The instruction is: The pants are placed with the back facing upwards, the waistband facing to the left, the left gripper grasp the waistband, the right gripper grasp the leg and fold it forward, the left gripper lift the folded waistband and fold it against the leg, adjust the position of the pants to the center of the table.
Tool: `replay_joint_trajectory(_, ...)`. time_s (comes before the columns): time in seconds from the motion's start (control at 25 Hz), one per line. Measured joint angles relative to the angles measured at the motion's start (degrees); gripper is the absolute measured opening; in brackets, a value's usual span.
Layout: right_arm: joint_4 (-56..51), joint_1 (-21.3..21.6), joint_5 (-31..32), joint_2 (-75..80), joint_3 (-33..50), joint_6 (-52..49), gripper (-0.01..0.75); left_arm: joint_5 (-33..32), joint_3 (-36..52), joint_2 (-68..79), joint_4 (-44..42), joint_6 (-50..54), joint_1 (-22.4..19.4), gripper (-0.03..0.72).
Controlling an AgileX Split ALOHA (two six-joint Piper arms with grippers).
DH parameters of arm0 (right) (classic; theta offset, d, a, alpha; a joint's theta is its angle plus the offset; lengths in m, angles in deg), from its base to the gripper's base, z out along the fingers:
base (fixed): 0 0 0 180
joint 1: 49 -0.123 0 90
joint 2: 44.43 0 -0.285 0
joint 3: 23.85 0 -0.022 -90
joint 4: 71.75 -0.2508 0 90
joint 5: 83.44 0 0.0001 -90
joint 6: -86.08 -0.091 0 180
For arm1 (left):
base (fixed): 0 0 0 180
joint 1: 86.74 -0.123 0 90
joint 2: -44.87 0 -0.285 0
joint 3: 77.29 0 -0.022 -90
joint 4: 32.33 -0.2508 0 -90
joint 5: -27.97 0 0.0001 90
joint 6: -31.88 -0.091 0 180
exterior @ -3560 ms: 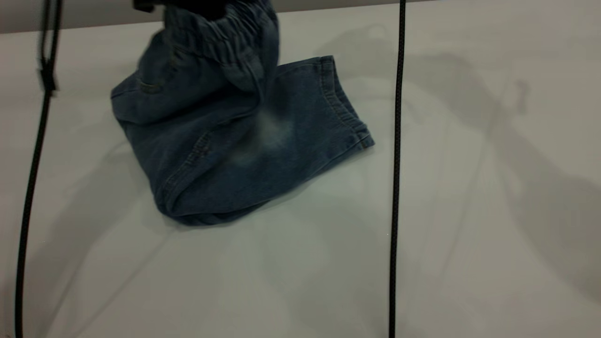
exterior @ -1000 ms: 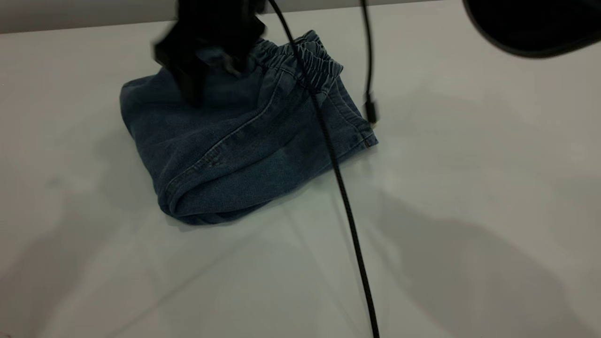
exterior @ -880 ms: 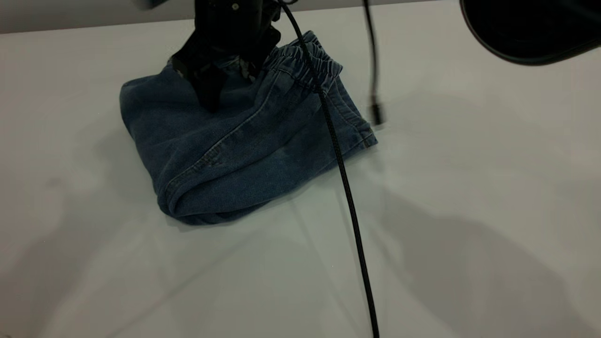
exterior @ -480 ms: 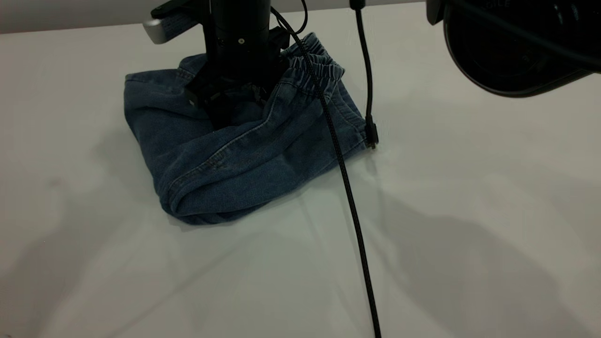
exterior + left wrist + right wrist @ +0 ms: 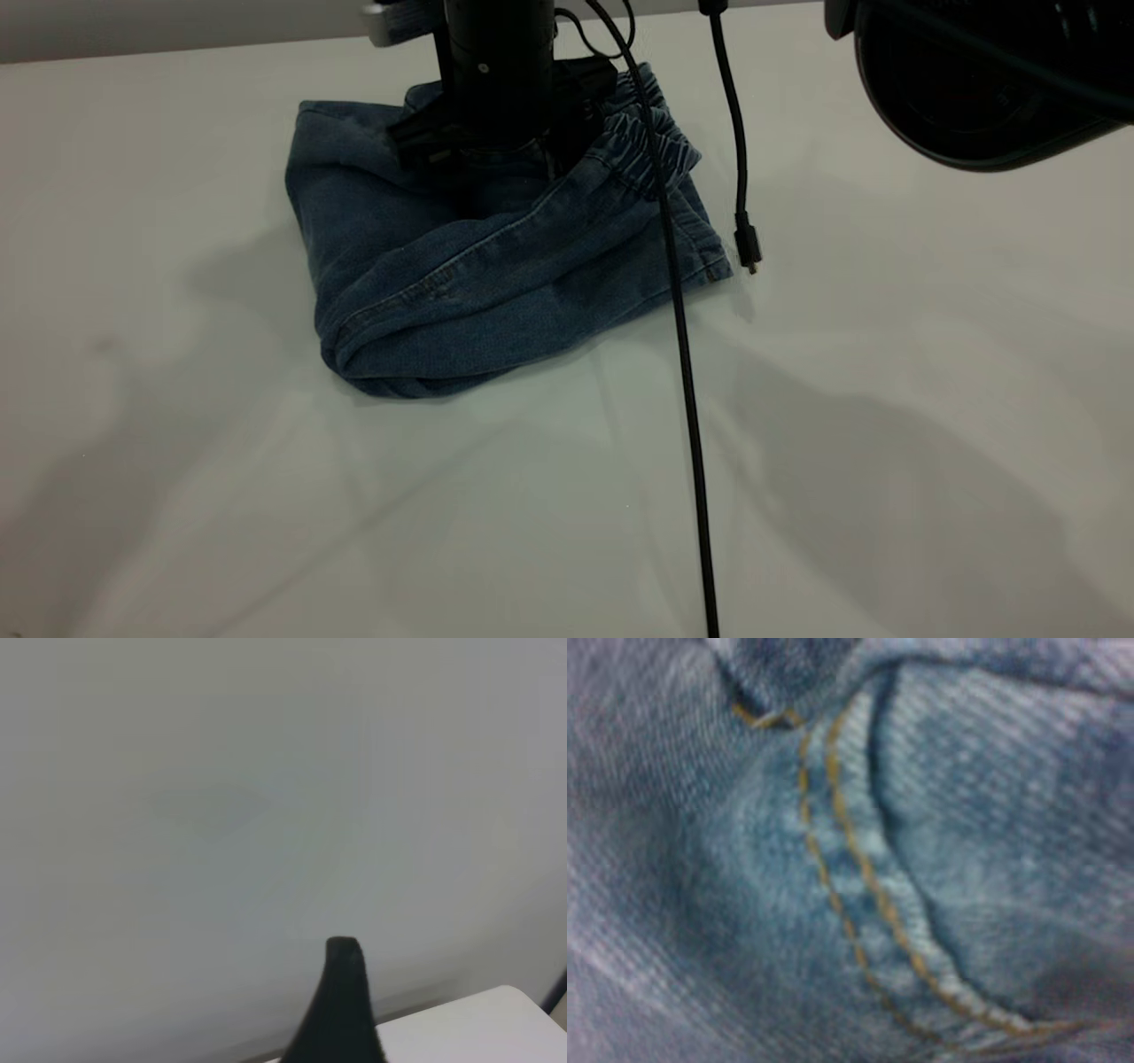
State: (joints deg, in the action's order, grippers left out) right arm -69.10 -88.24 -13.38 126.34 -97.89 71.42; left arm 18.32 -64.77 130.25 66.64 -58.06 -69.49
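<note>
The pants (image 5: 461,283) lie folded into a thick blue denim bundle at the back of the table (image 5: 886,372), left of the middle. The gathered waistband (image 5: 660,146) rests on top at the bundle's right end, above the leg hem (image 5: 709,252). My right gripper (image 5: 492,190) stands straight down into the bundle's top, open, its fingers pressed into the pants, with denim puckered up around it. In the right wrist view denim and an orange-stitched seam (image 5: 859,877) fill the picture. My left gripper (image 5: 341,1010) is off the pants and faces a bare wall.
A black braided cable (image 5: 689,399) runs from the right arm down across the pants to the front edge. A second cable ends in a loose plug (image 5: 749,252) hanging beside the hem. A large black arm housing (image 5: 983,80) fills the upper right corner.
The waistband was laid over onto the leg. The right gripper then came down into the bundle, and in the last half second the pants slid right and back with it.
</note>
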Motion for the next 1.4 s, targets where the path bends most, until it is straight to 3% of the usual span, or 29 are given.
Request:
replay_joint_trajectory(0.36,-1.7,1.4,-0.1,-0.1,0.0,-8.5,0.57,-0.1,0.0,0.0,0.0,0.0,0.0,0.563)
replay_joint_trajectory(0.72,-2.7,7.3,-0.4,-0.4,2.3,-7.7,0.57,-0.1,0.0,0.0,0.0,0.0,0.0,0.561)
replay_joint_trajectory(0.92,-4.5,7.3,-1.9,-0.8,6.2,-5.4,0.57,-0.1,0.0,0.0,0.0,0.1,0.0,0.561)
replay_joint_trajectory(1.16,-12.2,7.2,1.4,-3.3,6.6,-3.8,0.57,-0.1,0.0,0.0,0.4,0.0,0.0,0.561)
replay_joint_trajectory(1.4,-6.1,7.2,0.5,-10.4,6.5,-2.7,0.57,-0.1,0.0,0.0,1.1,0.0,0.0,0.561)
